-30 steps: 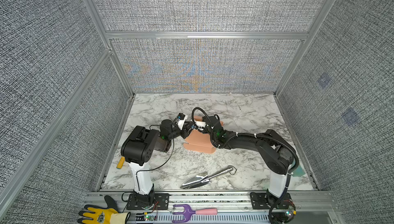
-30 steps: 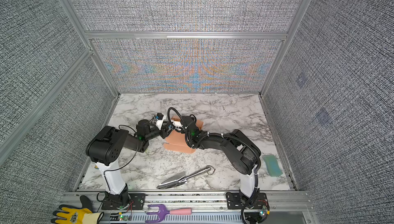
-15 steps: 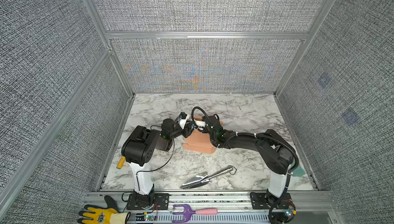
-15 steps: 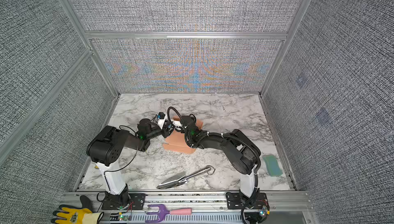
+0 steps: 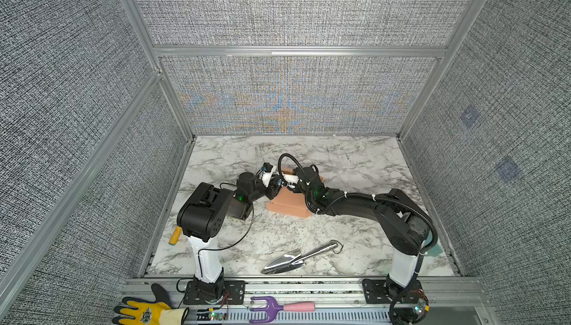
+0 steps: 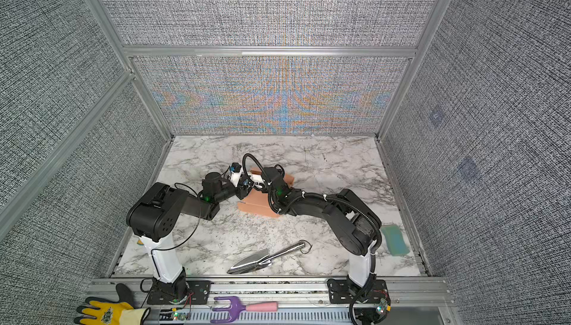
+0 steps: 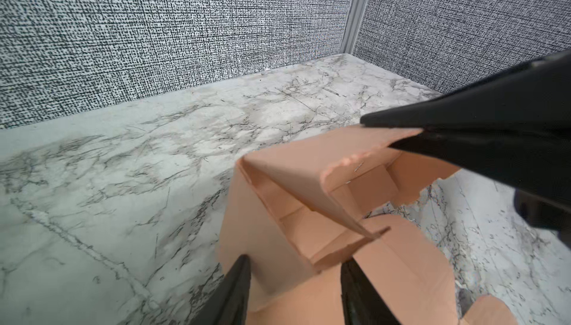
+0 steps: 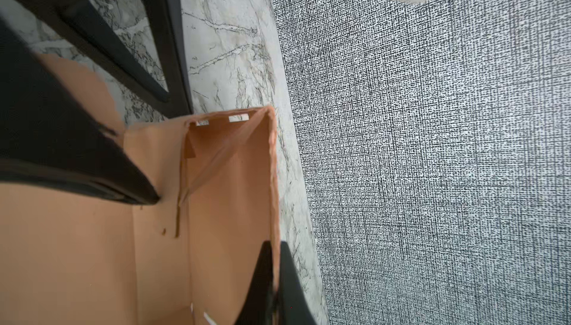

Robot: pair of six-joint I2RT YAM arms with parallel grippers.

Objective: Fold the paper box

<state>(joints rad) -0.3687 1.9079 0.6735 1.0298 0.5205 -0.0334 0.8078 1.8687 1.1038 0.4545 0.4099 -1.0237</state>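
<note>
- Your left arm (image 5: pixel 216 209) and right arm (image 5: pixel 355 203) both bend low and inward, and their wrists meet over the middle of the counter (image 5: pixel 355 159).
- The paper box (image 5: pixel 287 204) lies there between them, partly folded, with some walls raised and loose flaps beside them.
- Your right pincer (image 8: pixel 273 246) is closed tight on the top edge of one upright wall. The left wrist view shows it from the side, with the flap nipped between its black fingers (image 7: pixel 432 122).
- Your left pincer (image 7: pixel 293 274) stands about half spread with a folded corner of the box between its fingers. You can't tell from here whether it presses the card.
- The yellow glove (image 5: pixel 145 314) by the front edge bears a crest, too small to read.
- In both top views the wrists and cables cover the box's far part, so only its near wall and a far corner show.
- A teal pad (image 5: pixel 436 250) lies to the right of the right arm's base.
</note>
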